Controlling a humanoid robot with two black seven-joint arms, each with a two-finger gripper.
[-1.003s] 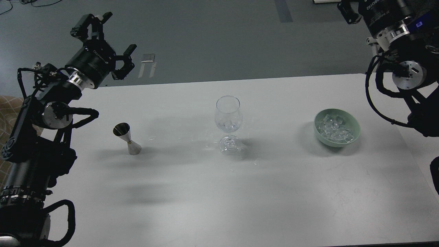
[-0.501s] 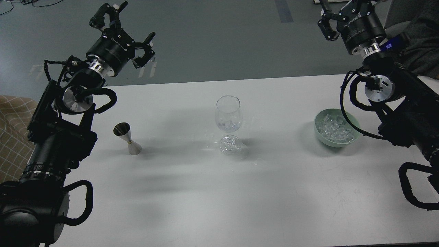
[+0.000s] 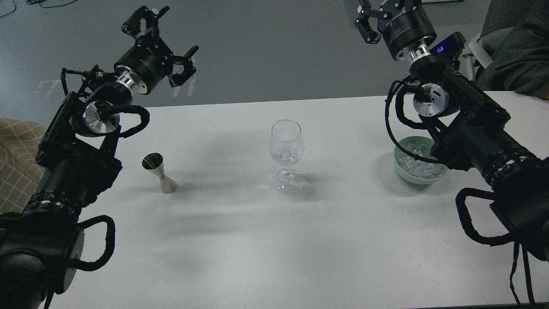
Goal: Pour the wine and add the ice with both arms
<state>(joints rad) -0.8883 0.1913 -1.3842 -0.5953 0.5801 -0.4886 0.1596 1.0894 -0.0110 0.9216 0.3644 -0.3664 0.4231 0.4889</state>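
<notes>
A clear wineglass (image 3: 286,148) stands upright at the middle of the white table (image 3: 274,240), empty. A steel jigger (image 3: 162,173) stands to its left. A pale green bowl (image 3: 403,171) of ice cubes (image 3: 418,165) sits at the right, partly hidden by my right arm. My left gripper (image 3: 165,38) is open and empty, raised beyond the table's far edge. My right gripper (image 3: 381,13) is raised at the top right, partly cut off by the frame, holding nothing that I can see.
Grey floor lies beyond the table's far edge. A checked cloth (image 3: 17,163) shows at the left edge. A dark-clothed figure or chair (image 3: 519,56) is at the far right. Small wet marks dot the table near the glass.
Both arms have swung inward: the left gripper moved right, the right arm moved left over the bowl, covering part of it. The glass, jigger and bowl have not moved.
</notes>
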